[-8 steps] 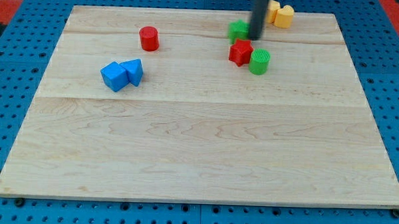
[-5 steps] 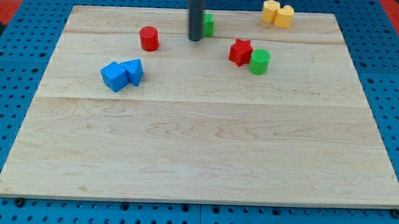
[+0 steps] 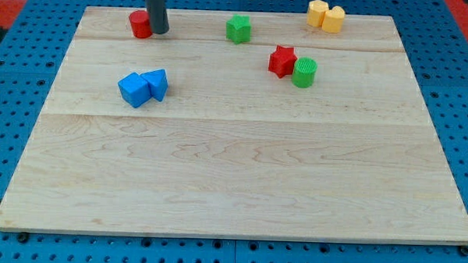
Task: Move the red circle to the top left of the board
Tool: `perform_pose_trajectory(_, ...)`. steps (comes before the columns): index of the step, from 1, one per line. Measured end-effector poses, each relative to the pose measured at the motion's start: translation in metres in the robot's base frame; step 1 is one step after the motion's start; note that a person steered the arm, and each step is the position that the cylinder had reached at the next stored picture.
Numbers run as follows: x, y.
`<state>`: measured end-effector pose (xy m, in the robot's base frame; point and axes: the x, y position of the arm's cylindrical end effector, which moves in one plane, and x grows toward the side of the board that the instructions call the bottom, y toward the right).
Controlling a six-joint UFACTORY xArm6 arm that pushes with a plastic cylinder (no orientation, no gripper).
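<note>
The red circle is a short red cylinder standing near the board's top left. My tip is the lower end of the dark rod, touching the red circle's right side. The rod hides part of that side. The wooden board fills most of the view.
A green block sits at top centre. A red star touches a green cylinder to its right. Two yellow blocks lie at the top right. Two blue blocks sit together at the left.
My tip swept left across the top of the board. The green block was pushed left, then left behind. The red circle moved up and left toward the top left corner.
</note>
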<state>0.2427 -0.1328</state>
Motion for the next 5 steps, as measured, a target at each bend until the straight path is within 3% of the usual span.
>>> perform_pose_trajectory(3,-0.002,-0.023)
perform_pose_trajectory(5,0.098,0.020)
